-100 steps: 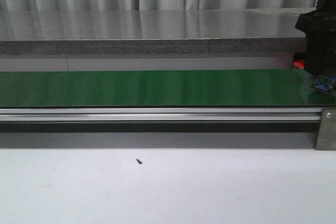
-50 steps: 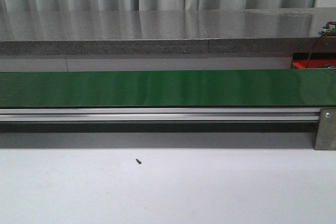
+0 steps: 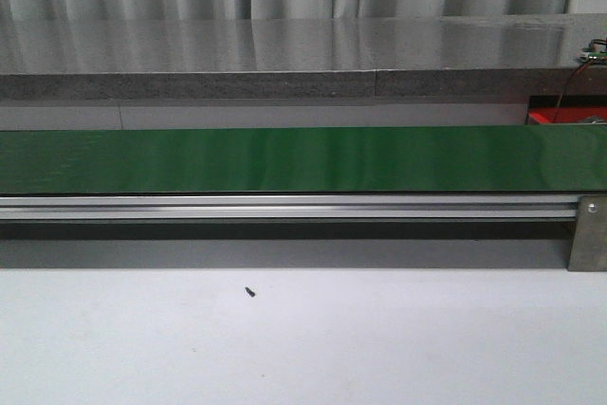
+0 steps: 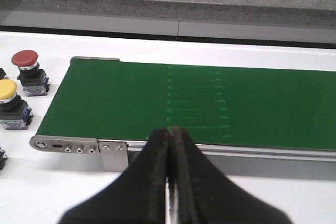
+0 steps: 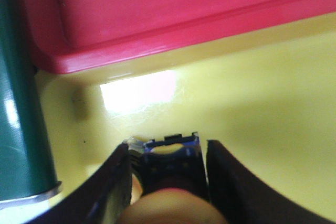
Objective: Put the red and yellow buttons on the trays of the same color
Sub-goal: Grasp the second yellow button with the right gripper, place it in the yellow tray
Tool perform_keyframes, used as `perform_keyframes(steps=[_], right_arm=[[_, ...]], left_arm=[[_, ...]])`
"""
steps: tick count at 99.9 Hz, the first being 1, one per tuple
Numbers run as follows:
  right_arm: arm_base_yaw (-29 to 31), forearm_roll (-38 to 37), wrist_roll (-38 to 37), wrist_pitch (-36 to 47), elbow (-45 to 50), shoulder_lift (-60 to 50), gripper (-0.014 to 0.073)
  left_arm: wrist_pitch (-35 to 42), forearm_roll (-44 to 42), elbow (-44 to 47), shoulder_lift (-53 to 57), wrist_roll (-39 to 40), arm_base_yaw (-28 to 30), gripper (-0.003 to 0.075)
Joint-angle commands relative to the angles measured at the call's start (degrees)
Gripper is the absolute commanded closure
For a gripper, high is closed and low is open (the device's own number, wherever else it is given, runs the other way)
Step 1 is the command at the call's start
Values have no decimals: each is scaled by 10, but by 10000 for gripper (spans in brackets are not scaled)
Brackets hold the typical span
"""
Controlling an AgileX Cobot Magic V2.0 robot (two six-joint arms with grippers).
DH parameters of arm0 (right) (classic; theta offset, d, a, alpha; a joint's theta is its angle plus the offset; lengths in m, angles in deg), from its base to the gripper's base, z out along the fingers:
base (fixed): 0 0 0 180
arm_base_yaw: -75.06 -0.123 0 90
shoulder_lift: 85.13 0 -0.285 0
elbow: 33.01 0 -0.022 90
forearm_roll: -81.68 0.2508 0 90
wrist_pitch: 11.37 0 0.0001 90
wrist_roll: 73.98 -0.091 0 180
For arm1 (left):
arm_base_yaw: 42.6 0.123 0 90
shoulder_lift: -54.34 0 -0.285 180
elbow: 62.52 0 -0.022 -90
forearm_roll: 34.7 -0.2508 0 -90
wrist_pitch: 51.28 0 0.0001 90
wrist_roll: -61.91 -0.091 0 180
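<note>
In the right wrist view a yellow button (image 5: 170, 169) with a dark, blue-edged base sits between the fingers of my right gripper (image 5: 168, 148), low over the yellow tray (image 5: 252, 93). A strip of tray shows between the button and one finger, so the jaws stand open around it. The red tray (image 5: 173, 9) lies just beyond. My left gripper (image 4: 169, 129) is shut on nothing, above the belt's near rail. A red button (image 4: 26, 59) and another yellow button (image 4: 6, 90) stand on the white table beside the belt's end.
The green conveyor belt (image 3: 285, 158) crosses the front view above a metal rail (image 3: 285, 206). A grey counter (image 3: 285, 54) runs behind it. A corner of the red tray (image 3: 567, 116) shows at the far right. White table (image 3: 303, 339) lies in front.
The right arm, which stood over the belt's right end a second ago, has left the front view to the right. Nothing else has moved.
</note>
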Motion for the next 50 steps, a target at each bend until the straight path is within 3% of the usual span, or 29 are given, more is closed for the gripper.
perform_keyframes(steps=[1,50], right_arm=[[3,9,0,29,-9,-5,397],[3,-6,0,54,-9,56,395]], left_arm=[[47,4,-17,-1,3,-4,740],[47,4,-17,-1,3,-4,740]])
